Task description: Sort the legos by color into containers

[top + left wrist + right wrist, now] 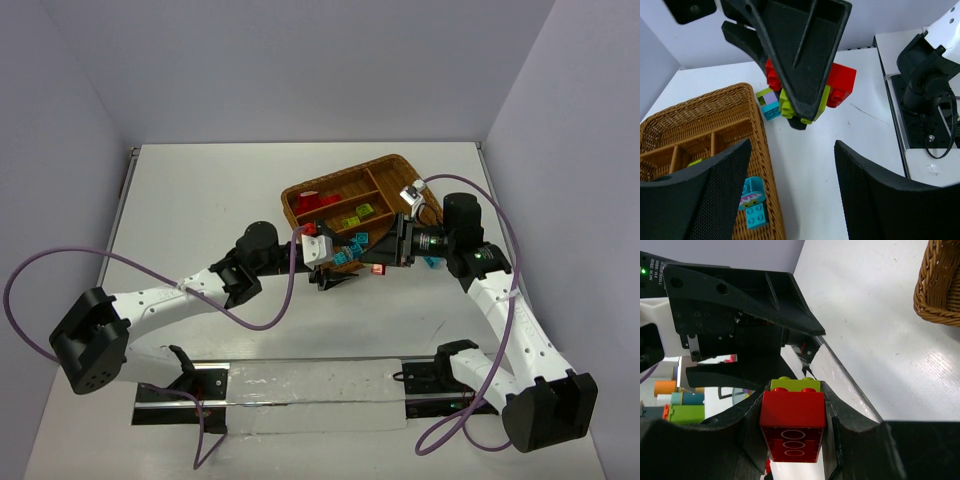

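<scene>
Right gripper (792, 407) is clamping narrowly on a red lego (792, 440), a yellow-green lego (795, 385) stuck to its far side, above the table just beside the wicker tray (345, 172) | left gripper (790, 195) is standing about three-quarters open, gripping nothing, facing that stack; contact cannot be told | a cyan lego (756, 215) is lying in the tray.

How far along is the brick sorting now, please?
Done: red bricks, yellow-green bricks and a cyan brick lie in the wicker tray. In hand: the right tool grips a red brick joined to a yellow-green one, facing the open left tool. Left: that pair, plus a mixed stack on the table.
</scene>
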Robot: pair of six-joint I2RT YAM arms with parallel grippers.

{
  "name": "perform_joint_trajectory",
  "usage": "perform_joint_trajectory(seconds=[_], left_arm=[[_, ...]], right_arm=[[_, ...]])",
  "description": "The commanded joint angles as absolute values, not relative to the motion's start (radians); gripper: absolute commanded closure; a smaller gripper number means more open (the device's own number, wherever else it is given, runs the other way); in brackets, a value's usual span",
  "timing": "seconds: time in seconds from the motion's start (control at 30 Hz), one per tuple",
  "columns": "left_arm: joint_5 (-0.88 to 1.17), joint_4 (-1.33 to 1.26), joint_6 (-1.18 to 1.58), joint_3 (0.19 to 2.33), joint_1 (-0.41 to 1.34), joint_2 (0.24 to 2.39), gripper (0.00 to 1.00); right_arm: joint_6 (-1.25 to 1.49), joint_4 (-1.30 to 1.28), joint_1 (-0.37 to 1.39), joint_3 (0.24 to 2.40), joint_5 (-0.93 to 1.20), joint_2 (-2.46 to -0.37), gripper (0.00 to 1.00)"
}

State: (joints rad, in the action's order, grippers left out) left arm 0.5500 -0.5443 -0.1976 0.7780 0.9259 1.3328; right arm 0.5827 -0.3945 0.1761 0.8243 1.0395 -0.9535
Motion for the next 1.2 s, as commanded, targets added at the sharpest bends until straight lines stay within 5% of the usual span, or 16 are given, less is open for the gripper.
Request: perform_joint_trajectory(seconds=[0.0, 0.5, 1.0, 1.17], left_arm=[[0.575, -0.629, -0.235, 0.847, 0.951, 1.364, 0.25], [0.575, -0.690, -0.202, 0.890, 0.997, 1.401, 0.31], [0.586, -0.660, -0.222, 0.902, 1.002, 1.415, 0.56], [0.588, -0.642, -0.240, 0.897, 1.002, 1.406, 0.45]], right_arm=[[0.586, -0.336, 0.174, 0.818, 1.082, -0.939, 1.00], [0.585, -0.339, 0.175, 0.813, 1.083, -0.936, 1.00], [0.600, -0.319, 0.175, 0.804, 1.098, -0.925, 1.00], [0.597, -0.317, 0.176, 0.806, 1.106, -0.926, 1.00]])
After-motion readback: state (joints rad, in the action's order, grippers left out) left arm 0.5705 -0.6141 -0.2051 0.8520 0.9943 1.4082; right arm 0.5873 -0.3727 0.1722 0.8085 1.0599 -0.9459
